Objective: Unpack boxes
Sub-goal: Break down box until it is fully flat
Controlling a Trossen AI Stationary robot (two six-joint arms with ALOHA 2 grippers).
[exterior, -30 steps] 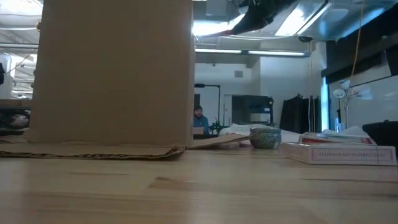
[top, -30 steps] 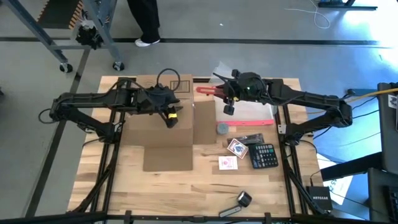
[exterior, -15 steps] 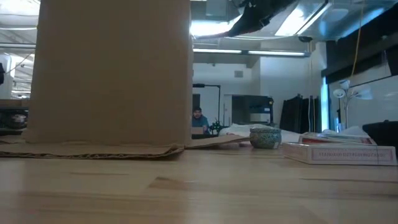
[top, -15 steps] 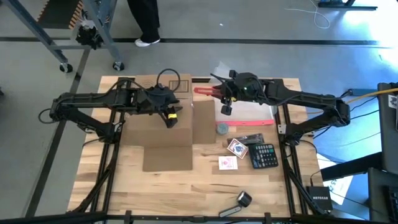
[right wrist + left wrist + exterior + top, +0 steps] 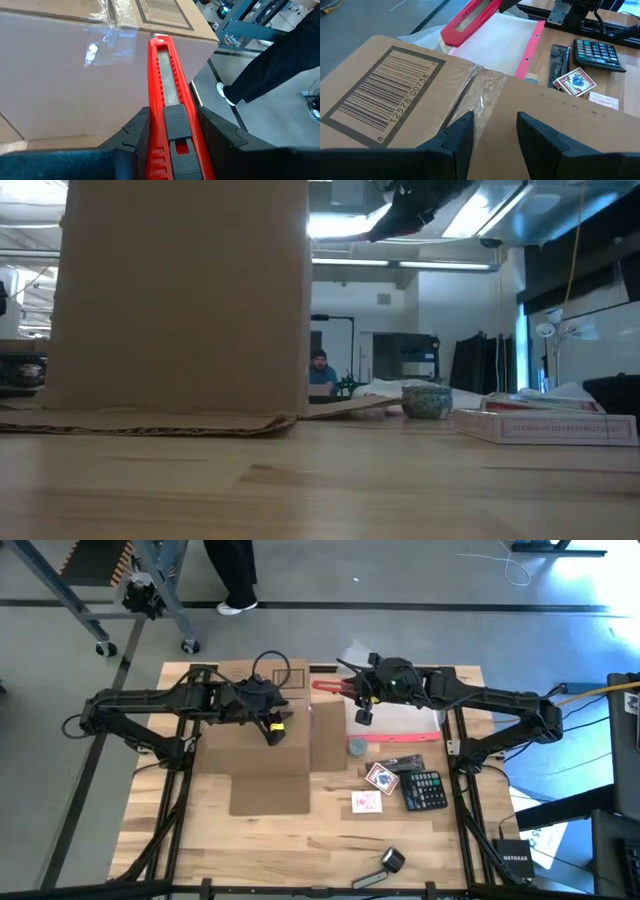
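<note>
Right gripper (image 5: 170, 131) fingers clamping red box cutter (image 5: 167, 107) beside cardboard box (image 5: 255, 735), left gripper (image 5: 492, 132) fingers parted over it

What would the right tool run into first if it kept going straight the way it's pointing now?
Probably the cardboard box. The right tool holds a red box cutter whose tip points at the box's taped top edge, so the cutter would touch first. The depth is hard to judge.

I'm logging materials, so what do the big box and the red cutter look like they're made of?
The box looks like plain brown cardboard with a matte finish, a printed barcode and glossy clear tape along its seam. The cutter, held in the right tool, appears to be smooth red plastic with a ridged dark slider; its centre strip may be metal.
</note>
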